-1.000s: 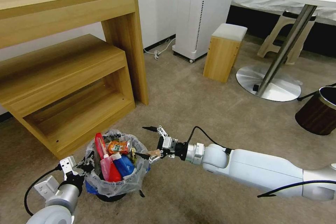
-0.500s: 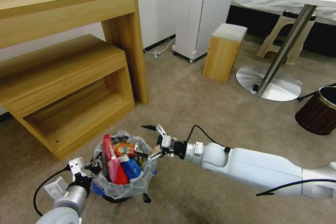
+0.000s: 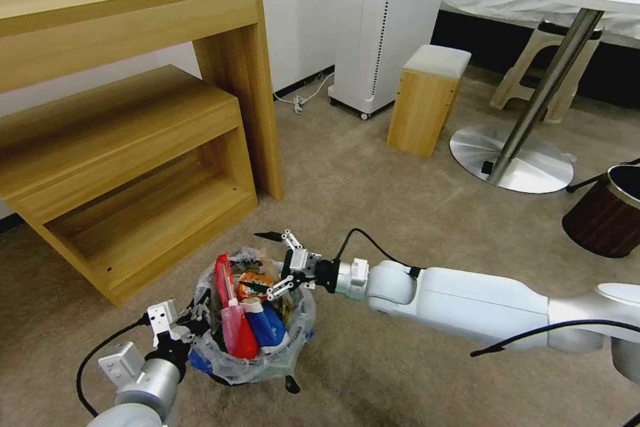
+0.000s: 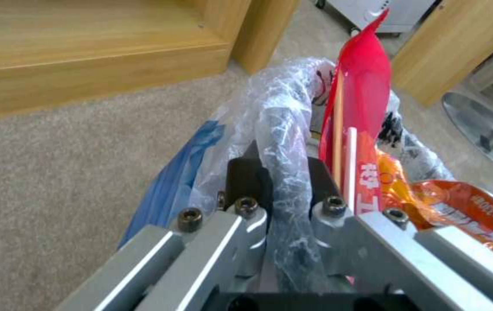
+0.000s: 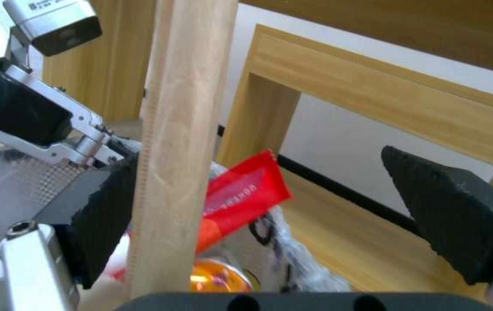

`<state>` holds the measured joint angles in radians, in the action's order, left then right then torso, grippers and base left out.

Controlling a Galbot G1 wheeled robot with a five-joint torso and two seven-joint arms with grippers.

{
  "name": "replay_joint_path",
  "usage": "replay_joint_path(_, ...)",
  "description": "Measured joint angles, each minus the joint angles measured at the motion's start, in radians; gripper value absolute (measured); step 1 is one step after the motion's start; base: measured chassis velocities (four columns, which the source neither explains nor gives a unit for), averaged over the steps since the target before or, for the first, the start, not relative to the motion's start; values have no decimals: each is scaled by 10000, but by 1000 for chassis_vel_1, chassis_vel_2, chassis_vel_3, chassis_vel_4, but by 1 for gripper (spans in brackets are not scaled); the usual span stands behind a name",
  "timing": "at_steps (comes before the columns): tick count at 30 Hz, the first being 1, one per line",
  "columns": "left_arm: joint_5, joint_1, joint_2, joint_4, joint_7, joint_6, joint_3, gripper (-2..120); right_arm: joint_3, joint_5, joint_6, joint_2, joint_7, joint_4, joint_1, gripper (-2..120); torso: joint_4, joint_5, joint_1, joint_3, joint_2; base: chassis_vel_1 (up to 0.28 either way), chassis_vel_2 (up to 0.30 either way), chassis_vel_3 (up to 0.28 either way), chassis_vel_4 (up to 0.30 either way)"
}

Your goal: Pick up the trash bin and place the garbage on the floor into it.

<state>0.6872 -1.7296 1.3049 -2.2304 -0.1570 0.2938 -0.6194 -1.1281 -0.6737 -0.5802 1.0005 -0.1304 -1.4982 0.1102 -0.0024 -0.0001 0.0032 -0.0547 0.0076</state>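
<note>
The trash bin (image 3: 257, 360), dark blue with a clear bag liner, hangs tilted from my left gripper (image 3: 190, 323), which is shut on its bagged rim (image 4: 287, 112). In the left wrist view the left gripper (image 4: 284, 172) clamps that rim from both sides. The bin holds garbage: a red packet (image 3: 223, 273), an orange wrapper (image 3: 253, 283) and a blue-white carton (image 3: 267, 323). Over the bin's mouth my right gripper (image 3: 270, 265) is open, jaws wide apart. A wooden stick (image 5: 183, 129) leans on one of its black pads (image 5: 102, 216), above the red packet (image 5: 240, 198).
A wooden desk (image 3: 133, 13) with a low shelf unit (image 3: 133, 167) stands at the left. Farther off are a wooden stool (image 3: 427, 100), a white appliance (image 3: 387, 20) and a round table's metal base (image 3: 513, 160). At the right edge stands a brown bin (image 3: 607, 213). Beige carpet (image 3: 400, 213) lies between them.
My left gripper has carried the bin to the right. My right gripper has moved left from beside the bin to over its mouth, staying open.
</note>
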Motion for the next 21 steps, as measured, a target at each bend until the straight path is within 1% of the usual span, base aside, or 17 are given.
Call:
replay_joint_path(9, 6, 79, 43, -98, 9, -4, 124, 3, -209, 73, -29, 261, 106, 192, 18, 100, -2, 0, 0, 0, -1, 0, 0, 0, 0)
replay_joint_path(21, -84, 42, 68, 0, 120, -53, 205, 3, -80, 237, -43, 181, 279, 93, 107, 100, -1, 0, 0, 0, 0, 0, 0, 0, 0)
